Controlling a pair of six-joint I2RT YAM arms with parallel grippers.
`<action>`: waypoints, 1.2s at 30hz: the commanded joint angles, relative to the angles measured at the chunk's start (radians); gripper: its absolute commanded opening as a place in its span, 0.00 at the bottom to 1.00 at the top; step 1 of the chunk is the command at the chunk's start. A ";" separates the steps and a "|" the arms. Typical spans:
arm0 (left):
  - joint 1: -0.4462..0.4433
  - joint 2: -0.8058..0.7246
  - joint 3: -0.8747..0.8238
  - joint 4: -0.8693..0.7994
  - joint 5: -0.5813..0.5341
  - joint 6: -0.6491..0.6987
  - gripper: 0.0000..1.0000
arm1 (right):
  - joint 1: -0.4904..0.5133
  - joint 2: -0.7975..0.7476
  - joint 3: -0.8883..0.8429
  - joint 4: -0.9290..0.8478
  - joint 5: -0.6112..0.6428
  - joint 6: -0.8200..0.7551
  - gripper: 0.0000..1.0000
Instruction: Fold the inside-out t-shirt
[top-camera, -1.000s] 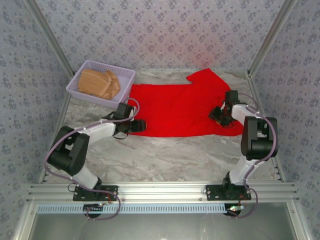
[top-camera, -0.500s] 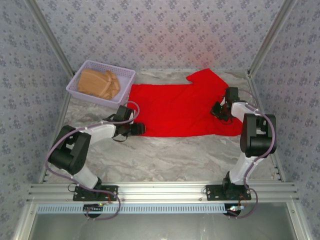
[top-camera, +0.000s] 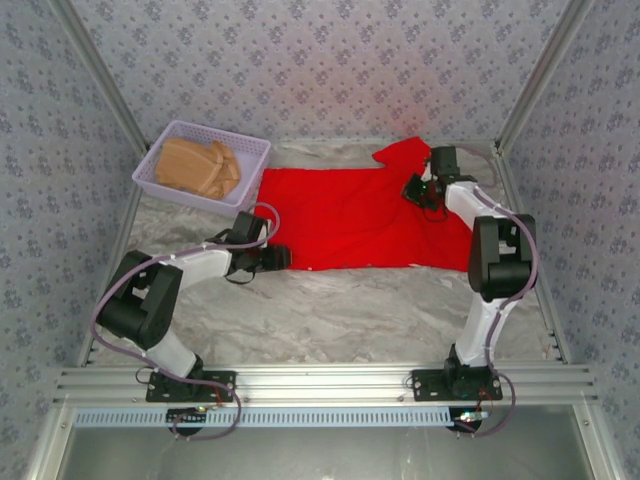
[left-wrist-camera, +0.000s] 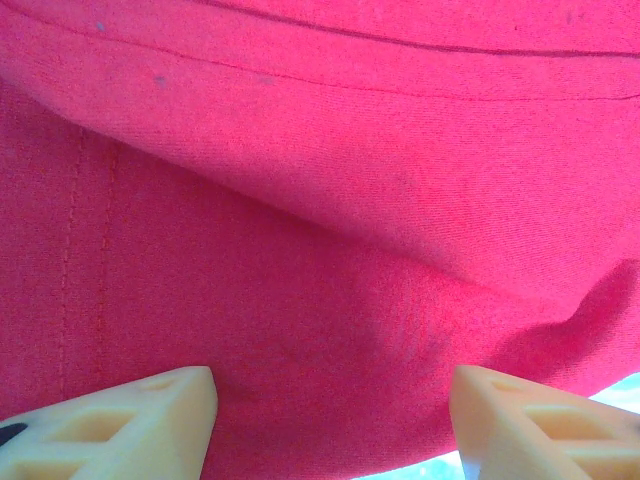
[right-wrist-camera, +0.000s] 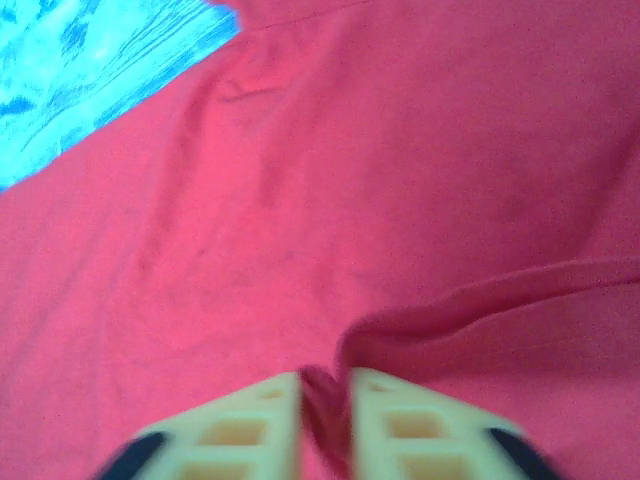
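The bright red inside-out t-shirt (top-camera: 350, 215) lies spread across the far half of the table, one sleeve pointing to the back right. My left gripper (top-camera: 282, 257) sits at the shirt's near left corner. Its cream fingers (left-wrist-camera: 150, 420) stand wide apart, and red cloth (left-wrist-camera: 330, 300) spans the gap without being pinched. My right gripper (top-camera: 414, 188) is over the shirt's right part near the sleeve. In the right wrist view its fingers (right-wrist-camera: 255, 420) are shut on a raised ridge of red cloth (right-wrist-camera: 322, 400).
A lavender basket (top-camera: 160, 165) at the back left holds a folded tan garment (top-camera: 198, 168). Patterned walls close in the back and both sides. Bare marble table (top-camera: 340, 320) runs from the shirt's near edge to the arm bases.
My right gripper has closed on the cloth and carried it toward the back, pulling the shirt's right edge away from the near side. The left gripper has stayed at its corner.
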 joint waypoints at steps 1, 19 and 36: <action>0.003 -0.012 -0.023 -0.045 -0.012 0.018 0.64 | -0.008 0.035 0.043 -0.075 0.018 -0.031 0.34; 0.002 -0.083 0.057 -0.101 -0.019 0.050 0.65 | -0.232 -0.206 -0.260 -0.185 0.164 -0.125 0.45; 0.003 0.014 0.028 -0.038 0.020 0.032 0.65 | -0.274 -0.146 -0.212 -0.326 0.327 -0.274 0.67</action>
